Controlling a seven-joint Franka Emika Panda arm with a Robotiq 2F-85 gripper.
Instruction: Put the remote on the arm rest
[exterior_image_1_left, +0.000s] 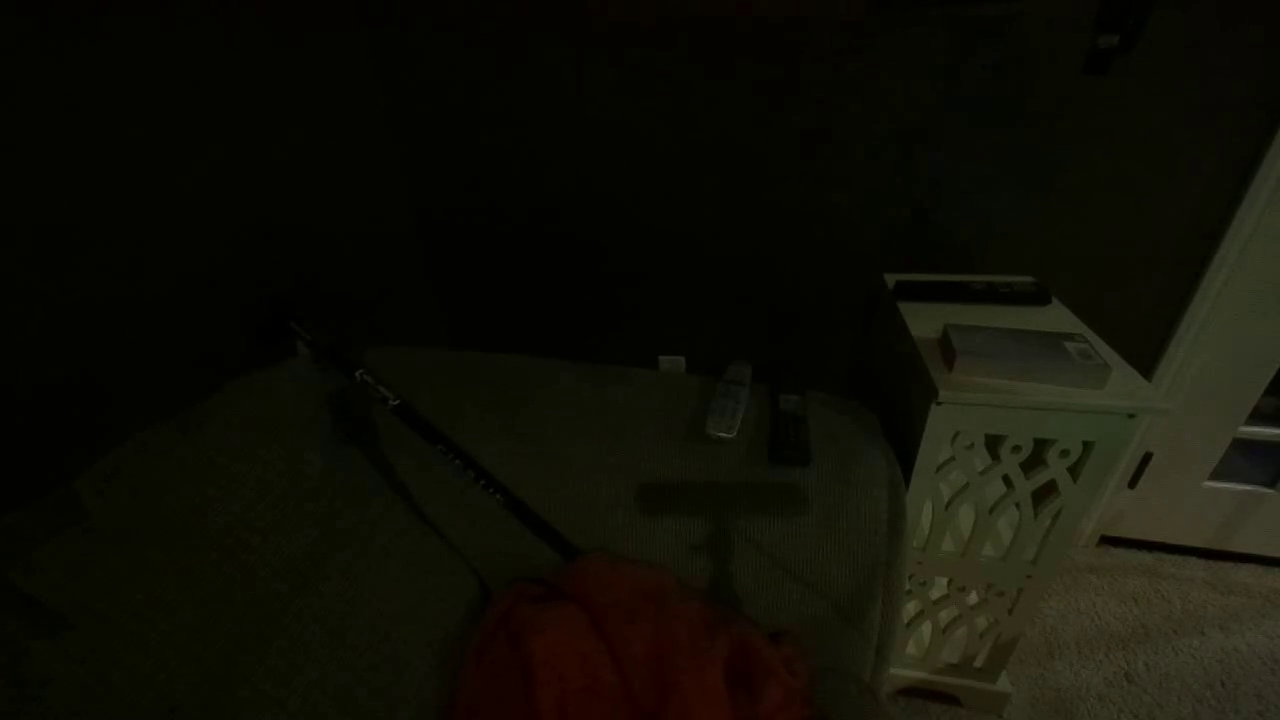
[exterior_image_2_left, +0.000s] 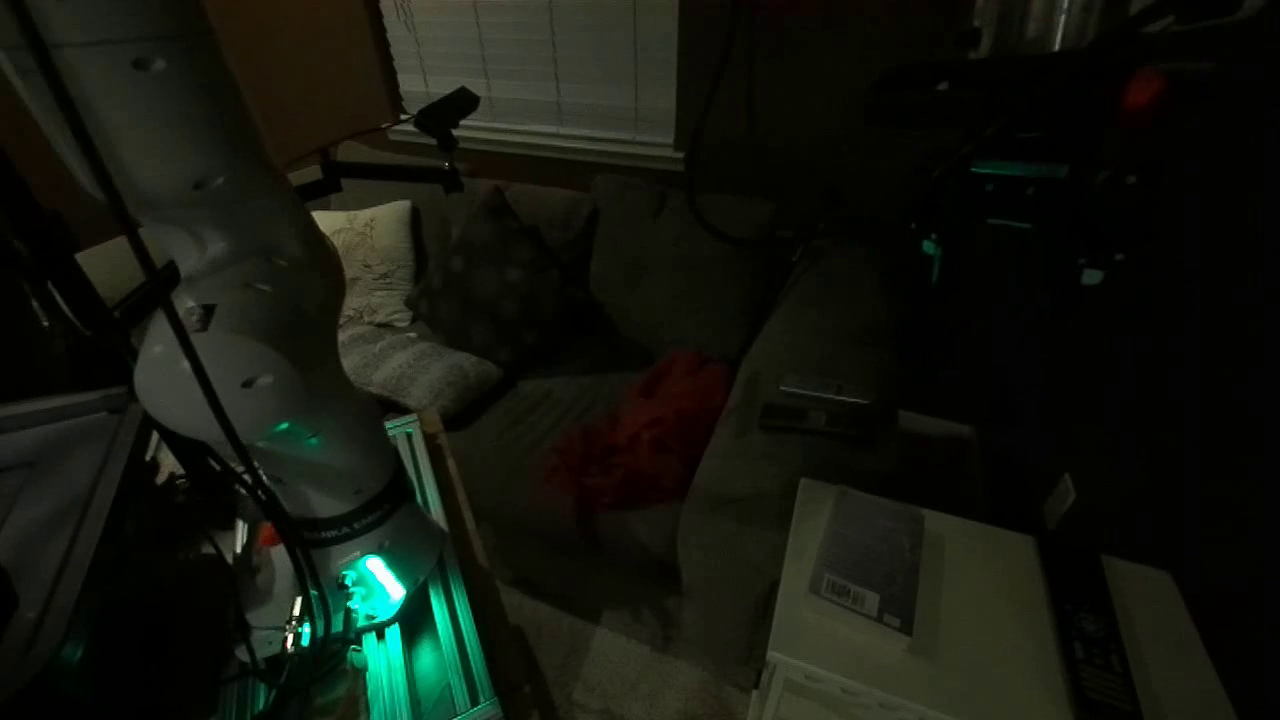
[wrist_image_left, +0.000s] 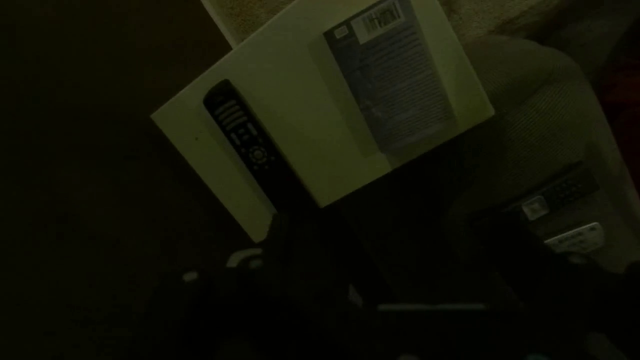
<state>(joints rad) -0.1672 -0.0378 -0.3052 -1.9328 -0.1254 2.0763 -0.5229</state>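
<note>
All views dim; green light (exterior_image_2_left: 382, 578) glows; wrist view perhaps slightly soft.

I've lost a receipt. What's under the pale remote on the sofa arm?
The pale remote lies on the arm rest; in this dim light, no paper shows at its edges. The patch directly beneath is covered, so I can't tell what's there.
</note>
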